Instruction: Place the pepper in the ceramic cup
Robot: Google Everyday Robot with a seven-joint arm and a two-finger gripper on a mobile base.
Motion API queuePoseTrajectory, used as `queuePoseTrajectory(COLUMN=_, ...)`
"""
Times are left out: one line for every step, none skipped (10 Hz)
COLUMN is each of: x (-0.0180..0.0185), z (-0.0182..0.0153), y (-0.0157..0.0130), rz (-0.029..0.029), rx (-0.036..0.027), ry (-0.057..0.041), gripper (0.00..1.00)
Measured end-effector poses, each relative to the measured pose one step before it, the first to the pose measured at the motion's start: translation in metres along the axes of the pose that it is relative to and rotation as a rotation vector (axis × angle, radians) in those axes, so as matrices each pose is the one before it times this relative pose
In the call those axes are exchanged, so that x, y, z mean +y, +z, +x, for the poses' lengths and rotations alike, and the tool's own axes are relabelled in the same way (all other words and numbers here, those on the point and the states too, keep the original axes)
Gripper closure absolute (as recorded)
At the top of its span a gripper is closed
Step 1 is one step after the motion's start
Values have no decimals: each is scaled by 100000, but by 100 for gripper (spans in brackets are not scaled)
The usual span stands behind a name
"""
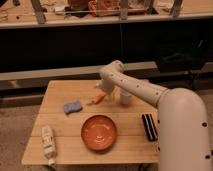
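Observation:
The small orange pepper (99, 98) lies on the wooden table (60, 90), tilted, just left of the arm's end. My gripper (107, 93) reaches down from the arm's white wrist and sits right at the pepper's right end. Whether it holds the pepper cannot be made out. The white ceramic cup (125, 97) stands upright just right of the gripper, partly hidden behind the arm.
A blue sponge (73, 106) lies left of the pepper. A large orange bowl (99, 132) sits at the front centre. A white bottle (48, 142) lies at the front left corner. A black ridged object (149, 126) lies at the right, beside my arm.

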Motion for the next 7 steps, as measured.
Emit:
queuePoseTrajectory(x=77, z=21, y=282, rz=-88, rx=-487, ry=-222, gripper=20)
queuePoseTrajectory(x=89, z=17, y=294, rz=-97, rx=-474, ry=-133, gripper=20)
queuePoseTrajectory(x=-101, z=-36, y=194, rz=140, rx=-406, ry=-145, gripper=20)
queuePoseTrajectory(x=-95, z=-76, y=176, rz=156, rx=-546, ry=-112, gripper=20)
queuePoseTrajectory(x=-95, z=-95, y=162, rz=70, rx=-526, ry=-141, gripper=20)
queuePoseTrajectory(x=7, z=-10, y=181, rz=-193, rx=-413, ry=-491, gripper=20)
queuePoseTrajectory(x=52, z=19, y=198, rz=-450, rx=-391, ry=-972, gripper=20)
